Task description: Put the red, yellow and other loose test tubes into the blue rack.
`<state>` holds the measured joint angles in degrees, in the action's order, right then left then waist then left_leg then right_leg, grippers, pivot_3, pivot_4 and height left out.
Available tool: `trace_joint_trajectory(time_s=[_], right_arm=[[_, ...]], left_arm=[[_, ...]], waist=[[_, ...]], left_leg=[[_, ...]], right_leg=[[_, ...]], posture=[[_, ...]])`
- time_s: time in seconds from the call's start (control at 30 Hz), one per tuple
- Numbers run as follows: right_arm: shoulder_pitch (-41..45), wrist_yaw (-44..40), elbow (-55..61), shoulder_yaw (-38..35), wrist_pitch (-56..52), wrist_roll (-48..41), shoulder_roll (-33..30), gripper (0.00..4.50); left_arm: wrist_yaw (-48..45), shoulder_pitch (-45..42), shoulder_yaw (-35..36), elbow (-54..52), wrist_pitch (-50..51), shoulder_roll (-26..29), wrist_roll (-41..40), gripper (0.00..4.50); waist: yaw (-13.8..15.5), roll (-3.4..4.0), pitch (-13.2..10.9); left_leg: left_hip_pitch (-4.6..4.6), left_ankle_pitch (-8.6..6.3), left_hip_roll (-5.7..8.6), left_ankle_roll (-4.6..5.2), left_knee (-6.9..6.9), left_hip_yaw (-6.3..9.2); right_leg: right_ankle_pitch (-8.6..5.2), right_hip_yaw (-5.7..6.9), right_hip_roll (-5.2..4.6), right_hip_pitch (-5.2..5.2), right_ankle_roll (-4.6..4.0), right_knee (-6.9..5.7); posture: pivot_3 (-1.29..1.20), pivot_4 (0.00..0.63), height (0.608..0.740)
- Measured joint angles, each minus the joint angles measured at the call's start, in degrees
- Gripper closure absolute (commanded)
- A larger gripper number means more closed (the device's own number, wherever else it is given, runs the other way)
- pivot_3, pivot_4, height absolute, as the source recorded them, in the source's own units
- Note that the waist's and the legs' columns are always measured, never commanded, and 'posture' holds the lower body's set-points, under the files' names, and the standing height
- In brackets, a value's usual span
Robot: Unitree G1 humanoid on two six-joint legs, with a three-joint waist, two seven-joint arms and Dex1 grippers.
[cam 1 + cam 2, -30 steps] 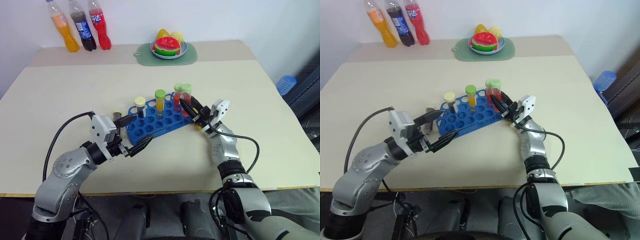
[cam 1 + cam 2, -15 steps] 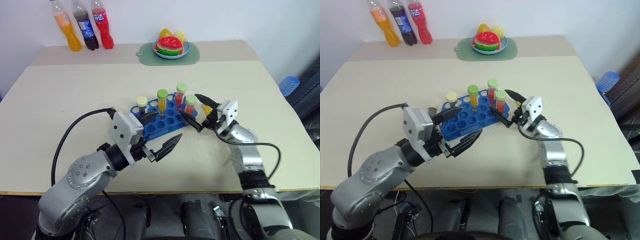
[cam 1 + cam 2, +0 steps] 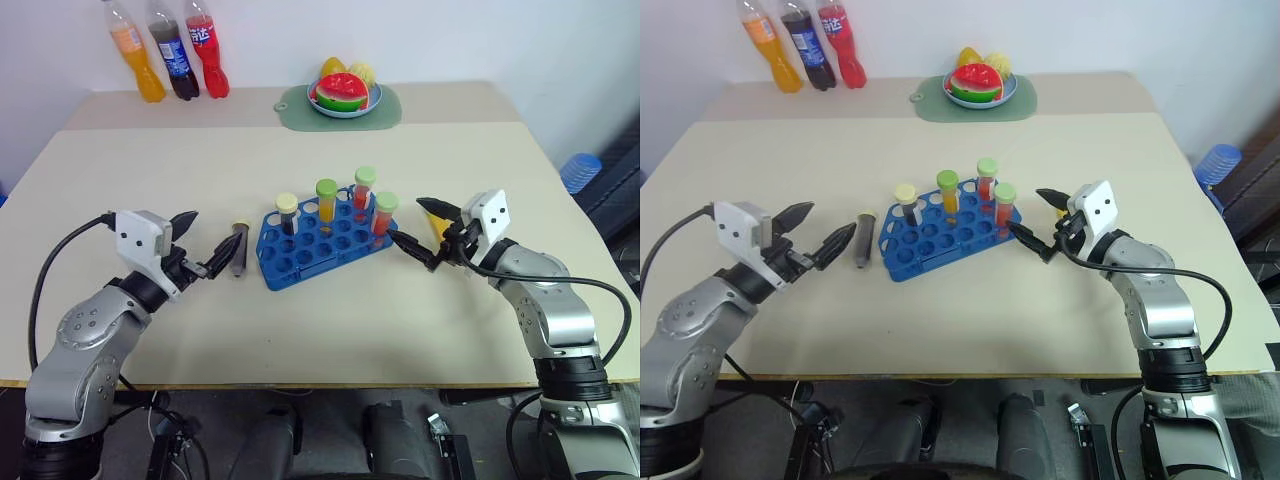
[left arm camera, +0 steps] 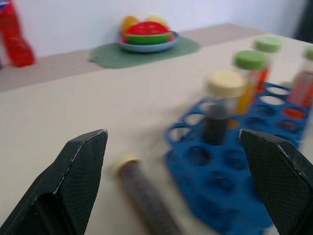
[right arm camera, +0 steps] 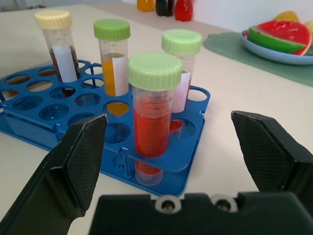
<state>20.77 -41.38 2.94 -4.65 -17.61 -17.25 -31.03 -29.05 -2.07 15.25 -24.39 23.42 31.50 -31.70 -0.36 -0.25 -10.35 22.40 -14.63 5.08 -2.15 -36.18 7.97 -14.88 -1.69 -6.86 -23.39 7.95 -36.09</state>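
A dark loose tube (image 3: 238, 249) lies flat beside the blue rack (image 3: 310, 250), just beyond the left gripper (image 3: 200, 245), jaws spread wide; the right gripper (image 3: 425, 230), likewise spread and empty, faces the rack's red tube (image 5: 153, 115).

Left arm: held low at the left, forearm bent inward toward the centre.
Left gripper (image 3: 198, 243): pointed level, inward to the right; black fingers (image 4: 78, 181) spread wide, nothing held between them.
Right arm: elbow bent, forearm angled inward from the right.
Right gripper (image 3: 422, 232): pointed level, inward to the left; fingers (image 5: 80, 156) set wide apart, nothing gripped.
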Motion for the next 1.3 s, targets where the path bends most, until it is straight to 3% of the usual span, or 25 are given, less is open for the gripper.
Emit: trace_joint_trajectory(time_s=[0.2,0.3,0.5,0.87,1.3], right_arm=[[4.67,5.11,-2.24,-0.47,-7.14,1.27,-1.19,0.02],[8.65,6.84,-4.61,-0.96,-11.83,1.38,-2.36,0.02],[13.88,7.82,-11.07,-1.13,-18.87,1.91,-4.10,0.02],[16.77,6.30,-19.84,1.90,-22.55,4.76,-5.50,0.02],[26.77,2.80,-33.53,9.05,-27.11,9.71,-4.77,0.02]], left_arm=[[-22.23,0.85,-1.03,18.29,-13.94,0.39,-0.43,0.00],[-35.91,1.55,-1.03,26.63,-20.89,3.28,-0.59,0.00],[-50.07,-0.84,-0.84,32.44,-25.26,6.11,-2.61,0.00],[-51.99,-7.31,-3.30,32.86,-25.96,6.20,-0.76,0.00],[-43.64,-12.33,-9.74,22.59,-14.80,4.67,-0.16,0.00]], waist=[[-0.83,0.02,0.01],[-0.68,0.02,0.00],[-0.25,0.02,0.00],[-0.78,0.02,0.00],[-0.79,0.03,0.00]], left_leg=[[-0.02,0.00,-0.04,0.00,0.08,-0.04],[0.00,0.00,-0.05,0.00,0.09,-0.03],[0.03,-0.02,-0.05,0.04,0.05,0.04],[0.02,-0.02,-0.05,0.04,0.07,0.02],[0.04,-0.01,-0.04,0.03,0.07,0.02]], right_leg=[[0.00,0.00,0.03,-0.13,-0.02,-0.06],[0.00,0.02,0.03,-0.14,-0.02,-0.05],[0.00,0.04,-0.02,-0.08,-0.02,-0.03],[0.01,0.03,0.00,-0.16,0.00,-0.08],[0.02,0.03,0.00,-0.19,0.01,-0.10]], posture=[[0.00,0.150,0.740],[0.00,0.150,0.740],[0.00,0.150,0.740],[0.00,0.150,0.740],[0.00,0.150,0.740]])
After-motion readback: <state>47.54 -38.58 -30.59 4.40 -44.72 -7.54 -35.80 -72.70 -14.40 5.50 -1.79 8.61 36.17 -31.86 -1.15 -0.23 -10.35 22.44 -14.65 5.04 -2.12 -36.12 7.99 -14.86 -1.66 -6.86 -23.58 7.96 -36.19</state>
